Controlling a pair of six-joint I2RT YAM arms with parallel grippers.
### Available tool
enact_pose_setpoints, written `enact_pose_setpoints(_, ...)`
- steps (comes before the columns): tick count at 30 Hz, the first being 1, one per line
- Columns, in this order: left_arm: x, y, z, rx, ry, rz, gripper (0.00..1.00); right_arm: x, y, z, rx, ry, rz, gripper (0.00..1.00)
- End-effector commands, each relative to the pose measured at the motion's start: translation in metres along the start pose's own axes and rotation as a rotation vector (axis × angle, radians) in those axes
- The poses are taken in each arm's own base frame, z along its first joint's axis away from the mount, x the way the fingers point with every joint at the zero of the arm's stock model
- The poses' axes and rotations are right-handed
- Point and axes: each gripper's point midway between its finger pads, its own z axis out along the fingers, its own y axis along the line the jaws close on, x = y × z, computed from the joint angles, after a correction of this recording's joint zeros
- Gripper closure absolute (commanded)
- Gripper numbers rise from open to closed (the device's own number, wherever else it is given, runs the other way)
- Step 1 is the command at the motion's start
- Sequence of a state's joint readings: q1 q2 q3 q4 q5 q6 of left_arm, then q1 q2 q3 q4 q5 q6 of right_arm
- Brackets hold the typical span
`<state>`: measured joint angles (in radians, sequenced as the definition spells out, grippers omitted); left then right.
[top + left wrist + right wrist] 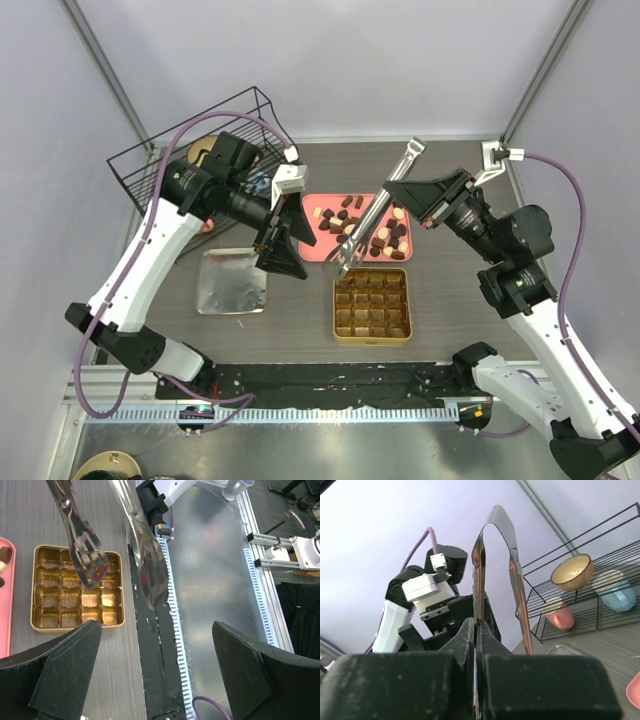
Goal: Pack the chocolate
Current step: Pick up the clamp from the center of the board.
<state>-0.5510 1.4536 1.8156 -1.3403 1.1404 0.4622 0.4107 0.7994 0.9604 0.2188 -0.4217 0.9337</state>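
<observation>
Grey wood-grain table (300, 340) under pale walls, and all the action sits in the middle of it. Every piece of chocolate (392, 238) in view lies on the pink tray (326, 244) at the centre, dark and lighter pieces scattered mostly across its right half. Just in front of the tray is the gold tin (338, 305), its grid of cells shining gold in the left wrist view (50, 600). Look at the right gripper (392, 192): its fingers are pressed tight together on one arm of the metal tongs (375, 215), the other arm running free beside them, as the right wrist camera shows (477, 630). The tongs slant down over the tray, blades apart, their tips above the tray's near edge, just behind the tin. On the other side, the left gripper (284, 268) hangs with its fingers spread wide and nothing between them, between a silver lid (232, 282) and the pink tray. Back left stands a wire basket (180, 150) with a bowl (572, 571), a pink cup (559, 616) and a blue cup (617, 590).
</observation>
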Motion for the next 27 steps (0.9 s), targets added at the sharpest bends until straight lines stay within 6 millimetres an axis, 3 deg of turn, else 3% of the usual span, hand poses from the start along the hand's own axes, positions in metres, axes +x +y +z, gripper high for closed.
enact_pose_setpoints(1,0.019,-0.050,-0.008,0.147,0.040,-0.217,0.03,-0.015,0.037,0.005,-0.118,-0.026,-0.042,0.99)
enact_pose_setpoints(9,0.018,-0.043,-0.004,0.154,0.041,-0.249,0.07,-0.006,0.045,0.027,-0.154,0.011,-0.057,0.99)
enact_pose_setpoints(18,0.023,-0.042,0.000,0.166,0.051,-0.283,0.19,-0.003,0.055,0.051,-0.163,0.006,-0.135,0.99)
enact_pose_setpoints(21,0.023,-0.042,0.001,0.174,0.053,-0.289,0.28,-0.002,0.060,0.054,-0.172,0.005,-0.152,0.99)
enact_pose_setpoints(27,0.024,-0.040,0.005,0.185,0.060,-0.307,0.66,0.003,0.065,0.053,-0.181,0.004,-0.165,0.99)
